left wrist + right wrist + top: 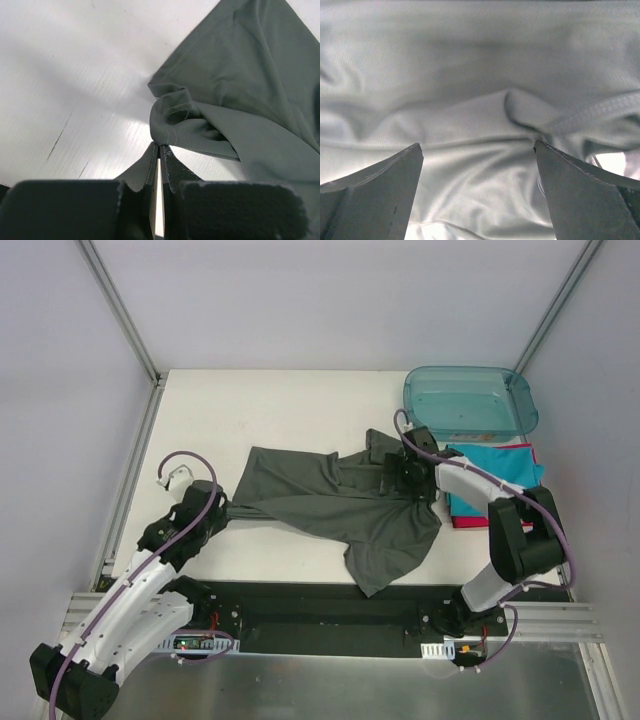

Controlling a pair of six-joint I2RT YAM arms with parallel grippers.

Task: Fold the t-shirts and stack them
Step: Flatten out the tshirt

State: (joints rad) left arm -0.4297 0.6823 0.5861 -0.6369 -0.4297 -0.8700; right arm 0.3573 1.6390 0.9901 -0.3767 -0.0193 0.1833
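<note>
We see a flat white table [250, 400]. Directly on it lie 3 things: a dark charcoal-grey short-sleeved cloth t-shirt [330, 505], spread crumpled across the middle and reaching toward the near edge; a translucent teal plastic tub [470, 405] in the far right corner; and, just in front of it, a folded red-pink cloth t-shirt [470, 523] with a folded teal cloth t-shirt [495, 465] stacked on top.

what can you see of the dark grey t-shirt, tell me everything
The dark grey t-shirt is soft, thin cloth with stitched hems, lying crumpled and unfolded across the middle of the white table. Its left end is drawn to a point, pinched in the shut left hand. The right hand is open over its wrinkled right part; one flap trails toward the near edge.
</note>
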